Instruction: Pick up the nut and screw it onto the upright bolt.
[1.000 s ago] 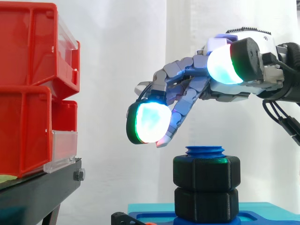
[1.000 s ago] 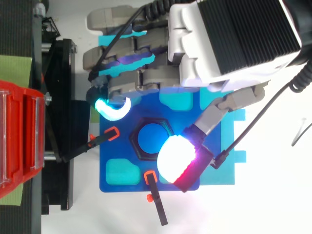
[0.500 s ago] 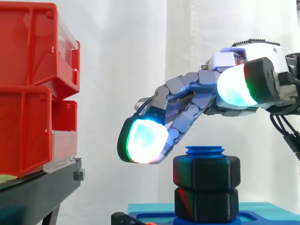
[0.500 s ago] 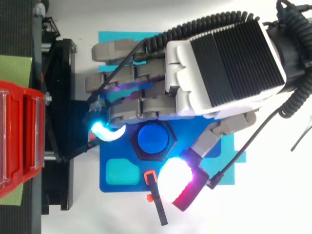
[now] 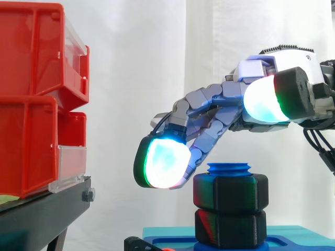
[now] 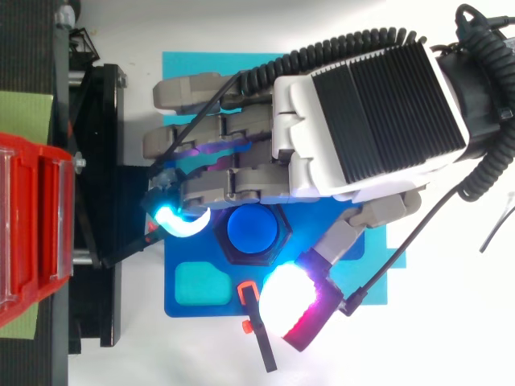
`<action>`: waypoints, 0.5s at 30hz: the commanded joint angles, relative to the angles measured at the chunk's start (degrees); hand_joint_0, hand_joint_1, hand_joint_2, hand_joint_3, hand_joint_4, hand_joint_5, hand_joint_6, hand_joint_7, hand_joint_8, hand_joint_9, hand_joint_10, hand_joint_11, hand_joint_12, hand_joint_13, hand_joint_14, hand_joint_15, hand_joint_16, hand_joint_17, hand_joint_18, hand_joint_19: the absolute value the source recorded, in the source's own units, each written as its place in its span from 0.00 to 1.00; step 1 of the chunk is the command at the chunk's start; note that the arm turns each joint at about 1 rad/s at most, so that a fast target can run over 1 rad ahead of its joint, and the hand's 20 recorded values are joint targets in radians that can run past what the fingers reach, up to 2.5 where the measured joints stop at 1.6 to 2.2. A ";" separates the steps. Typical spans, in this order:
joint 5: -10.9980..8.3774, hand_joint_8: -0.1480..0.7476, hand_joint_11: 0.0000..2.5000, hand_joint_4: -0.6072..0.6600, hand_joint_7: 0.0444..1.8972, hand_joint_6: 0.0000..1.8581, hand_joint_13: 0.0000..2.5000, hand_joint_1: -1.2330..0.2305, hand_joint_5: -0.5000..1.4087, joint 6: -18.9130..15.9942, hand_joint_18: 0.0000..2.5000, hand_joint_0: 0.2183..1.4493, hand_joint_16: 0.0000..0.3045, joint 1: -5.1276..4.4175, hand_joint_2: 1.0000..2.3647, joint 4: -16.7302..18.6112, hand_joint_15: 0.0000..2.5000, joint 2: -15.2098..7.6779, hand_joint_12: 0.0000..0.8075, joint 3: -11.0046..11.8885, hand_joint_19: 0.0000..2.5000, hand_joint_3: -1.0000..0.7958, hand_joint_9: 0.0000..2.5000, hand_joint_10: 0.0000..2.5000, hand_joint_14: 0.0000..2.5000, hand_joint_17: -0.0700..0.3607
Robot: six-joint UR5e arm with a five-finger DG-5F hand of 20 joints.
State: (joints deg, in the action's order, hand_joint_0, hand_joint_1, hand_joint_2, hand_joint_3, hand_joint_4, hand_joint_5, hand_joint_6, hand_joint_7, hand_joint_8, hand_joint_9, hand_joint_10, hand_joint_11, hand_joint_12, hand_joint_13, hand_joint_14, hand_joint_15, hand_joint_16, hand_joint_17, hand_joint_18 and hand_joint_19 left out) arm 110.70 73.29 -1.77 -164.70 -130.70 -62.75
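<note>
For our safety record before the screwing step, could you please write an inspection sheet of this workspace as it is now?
surface: blue plate on a cyan base, carrying the bolt.
job's things: blue bolt upright; upper nut just under the bolt's top, lower nut near the plate, both black.
clutter: thin dark strip at the right of the top view, too small to identify.
hand: hand over the bolt, fingers relaxed and spread, holding nothing; whether a pad touches the upper nut cannot be told.
cables: black cables on the hand and at the wrist, one coiled.
surroundings: red bins on a black stand; white curtain behind; black clamp with orange tips at the plate's edge.
</note>
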 commanded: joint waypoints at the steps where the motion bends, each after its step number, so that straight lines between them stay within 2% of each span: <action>1: 0.04 0.47 0.00 0.70 0.47 0.27 0.10 0.71 0.22 0.01 0.00 0.23 0.13 0.02 0.00 0.00 0.00 -0.08 0.39 0.00 0.00 0.28 0.32 0.00 0.00 0.37; 15: 0.04 0.49 0.00 0.68 0.56 0.27 0.13 0.70 0.24 0.01 0.00 0.24 0.11 0.02 0.00 -0.62 0.00 0.01 0.37 0.00 0.00 0.28 0.35 0.00 0.00 0.34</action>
State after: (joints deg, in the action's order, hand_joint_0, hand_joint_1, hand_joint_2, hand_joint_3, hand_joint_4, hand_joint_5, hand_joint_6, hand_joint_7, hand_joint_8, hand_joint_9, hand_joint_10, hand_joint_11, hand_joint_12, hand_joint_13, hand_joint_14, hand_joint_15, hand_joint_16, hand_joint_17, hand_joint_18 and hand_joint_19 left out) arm 110.74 73.37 -1.79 -165.28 -130.72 -62.79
